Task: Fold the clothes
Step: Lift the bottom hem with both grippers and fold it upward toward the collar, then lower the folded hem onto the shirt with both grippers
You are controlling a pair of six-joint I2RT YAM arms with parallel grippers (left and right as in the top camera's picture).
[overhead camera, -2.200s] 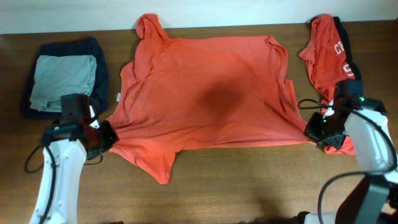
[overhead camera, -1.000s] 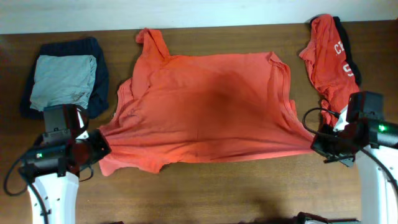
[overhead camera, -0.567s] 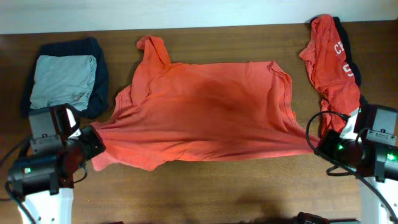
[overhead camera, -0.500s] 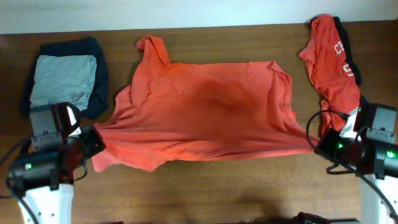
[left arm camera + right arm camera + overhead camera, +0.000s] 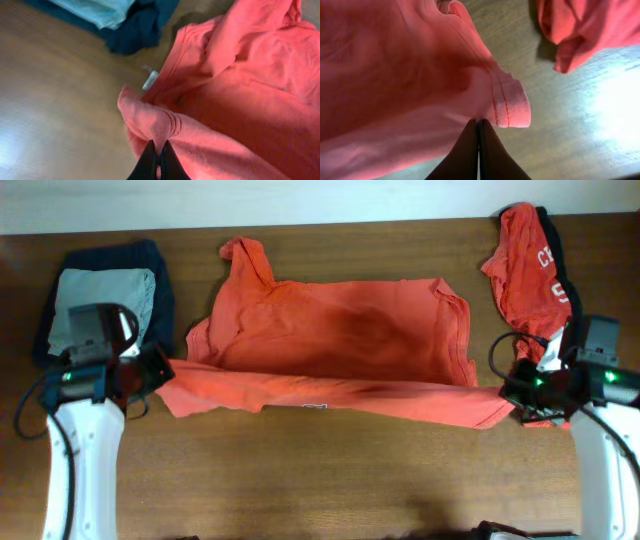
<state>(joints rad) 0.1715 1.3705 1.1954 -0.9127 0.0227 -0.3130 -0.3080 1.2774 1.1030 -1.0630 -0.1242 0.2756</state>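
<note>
Both grippers are clamped on cloth. Our left gripper [image 5: 160,372] has its fingers pressed together on a bunched corner of the orange T-shirt [image 5: 340,340]. Our right gripper [image 5: 505,388] pinches the opposite corner the same way, with a stitched hem curling over its tips in the wrist view.

The shirt lies mid-table [image 5: 350,480], spread flat. Its near edge is lifted and drawn into a band [image 5: 330,392] strung between the two grippers.

What matters for the next move:
- The band's long axis runs left to right, square to the direction we'd carry it.
- The rest of the shirt lies beyond the band, toward the far edge of the table, with one sleeve [image 5: 245,255] sticking out at far left.
- Each arm holds its own end, so neither is nearer and the travel has to be matched.
- The right end sits slightly closer to us than the left, so we judge the band a touch skewed. It likely needs levelling before it is laid down.

Beside the left arm are a folded grey-blue garment [image 5: 100,300] on a navy one [image 5: 150,255], close to the shirt but apart from it. Far right is a heap of red clothes [image 5: 525,270], just beside the right gripper. It could snag on that side
</note>
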